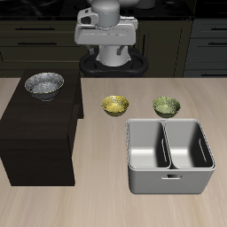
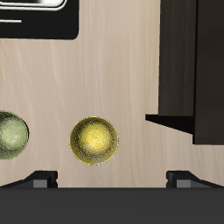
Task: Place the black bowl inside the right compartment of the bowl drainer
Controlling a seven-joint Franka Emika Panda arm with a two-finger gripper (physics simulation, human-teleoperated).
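— What's cut off? The green bowl (image 2: pixel 10 136) and the bowl drainer (image 2: pixel 39 19) run past the wrist view's edge.

— And the gripper (image 2: pixel 112 178)? Only its fingertips show.

The arm (image 1: pixel 106 35) is white and light grey with rounded segments, on a dark round base (image 1: pixel 113 64); the fingers (image 2: pixel 42 179) are black.

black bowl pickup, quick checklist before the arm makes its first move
1. Black bowl upright on the dark cabinet: ok.
2. Nothing on top of the bowl: ok.
3. Hand holds nothing, fingertips apart: ok.
4. Hand above the bowl: not ok, the wrist view shows the yellow bowl below.
5. Both drainer wells empty: ok.
6. Green bowl outside the drainer: ok.
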